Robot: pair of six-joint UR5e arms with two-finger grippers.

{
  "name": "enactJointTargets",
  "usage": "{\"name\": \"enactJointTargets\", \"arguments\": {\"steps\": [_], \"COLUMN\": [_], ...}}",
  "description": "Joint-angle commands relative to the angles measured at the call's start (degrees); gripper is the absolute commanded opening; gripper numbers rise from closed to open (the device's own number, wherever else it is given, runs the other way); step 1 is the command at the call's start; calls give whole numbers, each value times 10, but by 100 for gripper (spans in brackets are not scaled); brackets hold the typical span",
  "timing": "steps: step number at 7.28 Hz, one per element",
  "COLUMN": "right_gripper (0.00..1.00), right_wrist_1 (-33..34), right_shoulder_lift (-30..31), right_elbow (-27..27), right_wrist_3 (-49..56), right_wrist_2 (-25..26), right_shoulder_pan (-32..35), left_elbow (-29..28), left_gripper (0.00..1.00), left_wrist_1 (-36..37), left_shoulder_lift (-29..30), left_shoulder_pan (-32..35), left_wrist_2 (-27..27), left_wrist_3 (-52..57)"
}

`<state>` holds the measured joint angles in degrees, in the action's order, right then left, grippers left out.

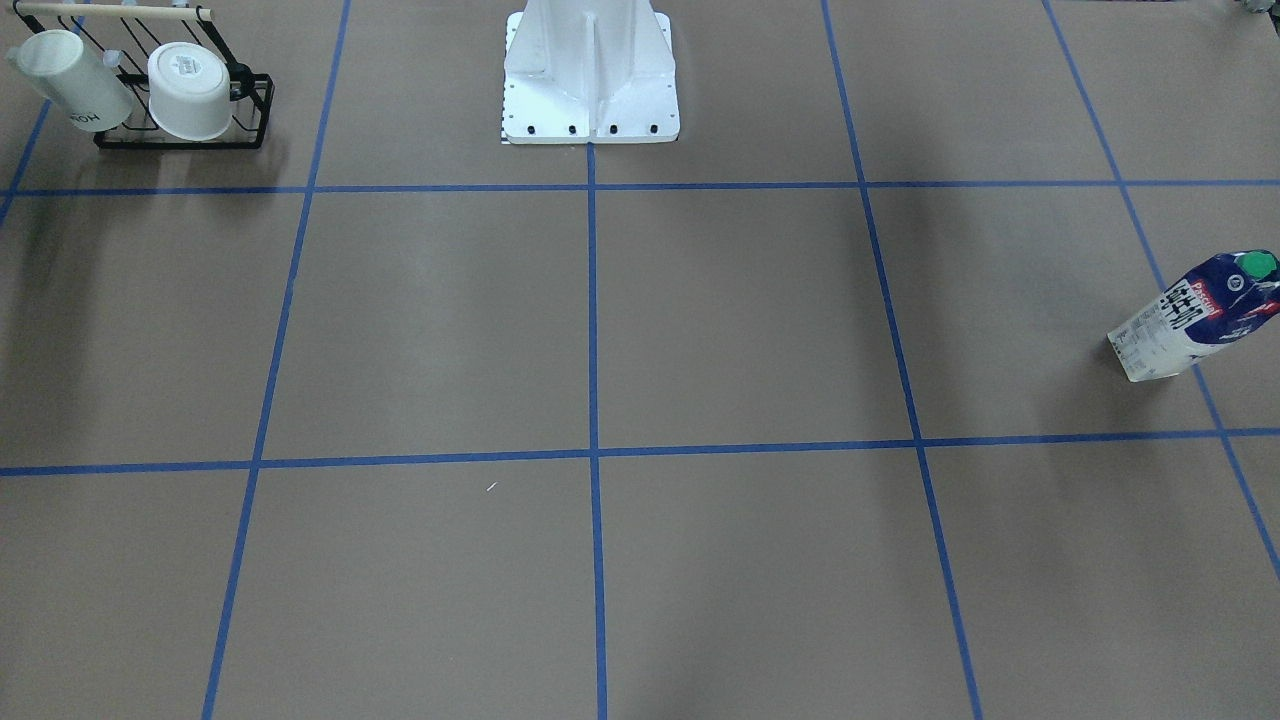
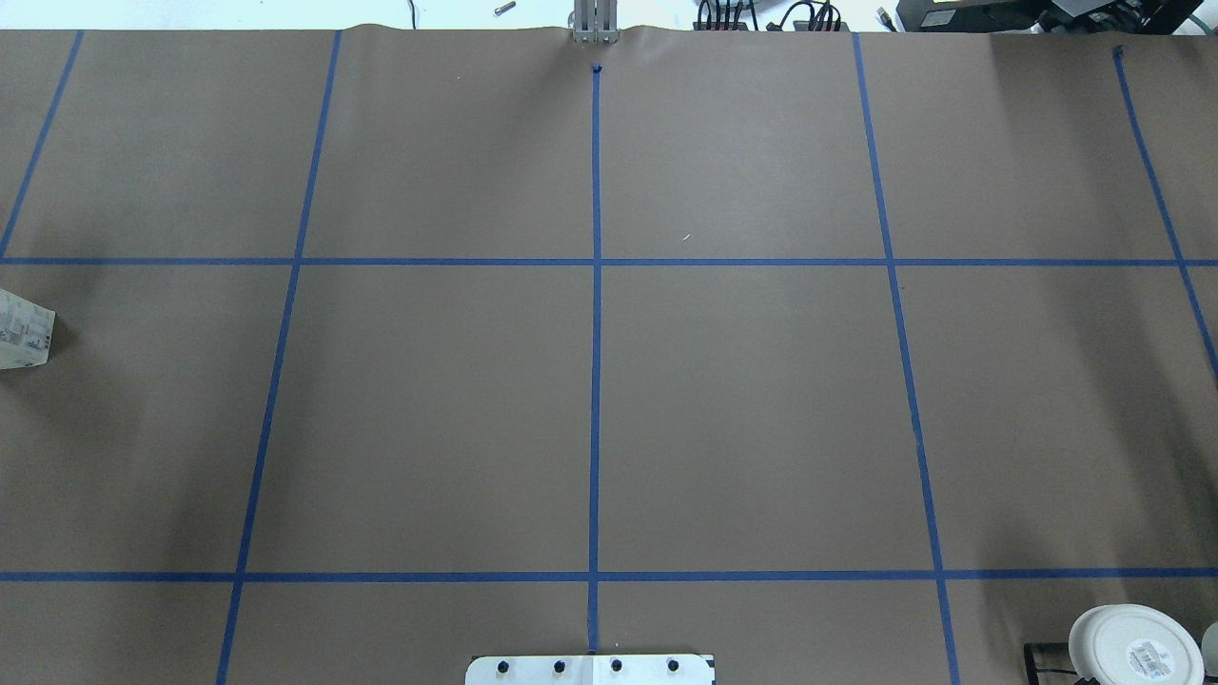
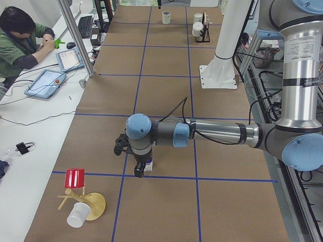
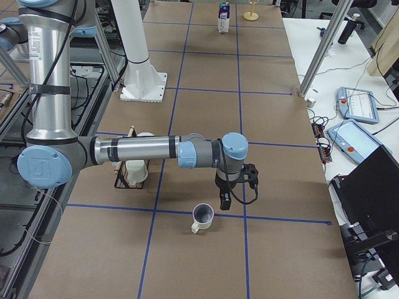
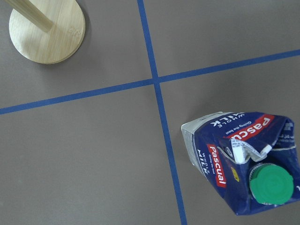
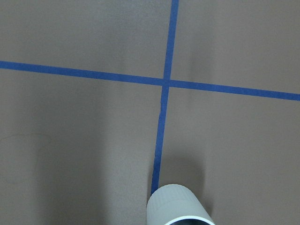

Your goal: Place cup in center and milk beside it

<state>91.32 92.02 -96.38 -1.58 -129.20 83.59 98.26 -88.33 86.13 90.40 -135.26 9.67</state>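
The milk carton (image 1: 1200,315), blue top, white base and green cap, stands far towards the table's left end. It also shows in the left wrist view (image 5: 243,164) and at the overhead view's left edge (image 2: 24,331). My left gripper (image 3: 139,168) hangs right by the carton (image 3: 148,164); I cannot tell whether it is open or shut. The plain white cup (image 4: 202,216) stands upright near the table's right end, on a tape line (image 6: 178,206). My right gripper (image 4: 224,200) hangs just beside it; I cannot tell its state. The center (image 2: 597,419) holds only the tape line.
A black wire rack (image 1: 185,135) holds two other white cups (image 1: 190,90) near the robot base (image 1: 590,75). A wooden stand (image 3: 88,204) with a red cup (image 3: 74,178) and a white cup (image 3: 78,215) sits beyond the carton. A work desk runs along the table's side opposite the robot.
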Motion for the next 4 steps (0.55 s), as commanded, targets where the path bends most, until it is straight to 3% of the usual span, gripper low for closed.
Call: {"name": "enactJointTargets", "arguments": {"steps": [1,4], "right_gripper": [100,100], "right_wrist_1": [0,0], "right_shoulder_lift": [-1,-1], "right_elbow": [1,-13], "right_wrist_3": [0,1], "right_wrist_2": [0,2], "right_shoulder_pan": [0,0], "left_elbow": [1,26], "left_gripper": [98,98], "left_wrist_1": [-1,0], "left_shoulder_lift": [0,-1], "left_shoulder_pan": [0,1], "left_wrist_2": [1,4], "left_wrist_3": [3,3]}}
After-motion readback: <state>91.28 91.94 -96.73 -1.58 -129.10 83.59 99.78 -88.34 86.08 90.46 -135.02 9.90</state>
